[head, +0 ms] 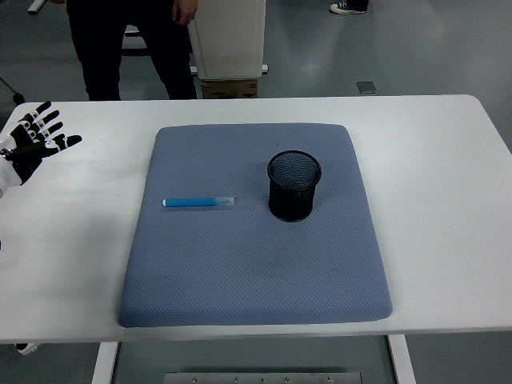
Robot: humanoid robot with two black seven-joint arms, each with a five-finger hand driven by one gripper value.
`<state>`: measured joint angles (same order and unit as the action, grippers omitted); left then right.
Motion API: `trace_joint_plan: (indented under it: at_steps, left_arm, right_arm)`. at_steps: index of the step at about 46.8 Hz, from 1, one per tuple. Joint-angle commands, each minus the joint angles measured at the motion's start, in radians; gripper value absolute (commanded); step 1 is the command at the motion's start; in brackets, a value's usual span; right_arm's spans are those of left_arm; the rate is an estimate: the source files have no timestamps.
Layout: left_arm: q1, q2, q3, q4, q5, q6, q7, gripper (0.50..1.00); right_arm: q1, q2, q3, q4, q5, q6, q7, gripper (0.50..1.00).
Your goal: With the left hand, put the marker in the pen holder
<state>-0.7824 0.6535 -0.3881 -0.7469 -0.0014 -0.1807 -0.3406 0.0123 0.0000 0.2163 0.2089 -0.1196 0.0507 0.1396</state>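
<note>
The slim blue marker with a clear cap (199, 202) is lying flat on its side, left of the frame's centre, its length running left to right across the blue-grey padded fabric mat (256, 272). Nothing is touching it. Just to its right, with a small gap between the marker's capped end and the holder's base, the round black wire-mesh pen holder (294, 186) is standing upright on the same mat, its open mouth facing up and showing only dark mesh inside.

The mat is covering the middle of the white counter (432, 200), with bare counter showing on all sides of it.

My left hand (32, 142) is hovering at the upper left edge of the frame, over the bare counter and well apart from both the marker and the mat. Its black fingers (53, 117) with white joints are spread wide and pointing toward the upper right, and they are holding nothing.

At the top of the frame, beyond the far edge of the counter, a person in dark trousers (128, 48) is standing, and beside them a white boxy unit (230, 38) is sitting above a cardboard box (230, 87) on the grey floor.
</note>
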Motion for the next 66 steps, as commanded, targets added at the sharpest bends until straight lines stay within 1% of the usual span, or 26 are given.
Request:
trace_joint_plan:
  at_steps: [1, 20, 27, 33, 50, 54, 60, 66]
  left_arm:
    - [-0.001, -0.002, 0.0, -0.002, 0.0, 0.001, 0.0, 1.0]
    - [-0.001, -0.002, -0.002, -0.003, -0.017, -0.026, 0.0, 1.0]
    - [-0.001, -0.018, -0.002, -0.003, -0.019, -0.066, -0.001, 1.0]
    - [-0.005, -0.018, -0.003, -0.002, -0.02, -0.103, 0.0, 1.0]
    - [-0.018, -0.022, 0.001, -0.002, -0.012, -0.112, -0.005, 1.0]
    - [-0.017, -0.035, 0.002, -0.002, -0.019, -0.129, -0.017, 1.0]
    - [-0.026, -0.015, 0.006, -0.002, -0.017, -0.132, -0.084, 1.0]
    - [-0.063, 0.003, 0.018, 0.0, 0.015, -0.128, -0.086, 1.0]
  right_arm:
    - [0.0, 0.0, 0.0, 0.0, 0.0, 0.0, 0.0, 1.0]
    - [0.0, 0.0, 0.0, 0.0, 0.0, 0.0, 0.0, 1.0]
    - [0.0, 0.0, 0.0, 0.0, 0.0, 0.0, 0.0, 1.0]
    - [0.0, 0.0, 0.0, 0.0, 0.0, 0.0, 0.0, 1.0]
    - [0.0, 0.0, 0.0, 0.0, 0.0, 0.0, 0.0, 1.0]
    - [0.0, 0.0, 0.0, 0.0, 0.0, 0.0, 0.0, 1.0]
    - [0.0, 0.0, 0.0, 0.0, 0.0, 0.0, 0.0, 1.0]
    - [0.0, 0.0, 0.0, 0.0, 0.0, 0.0, 0.0, 1.0]
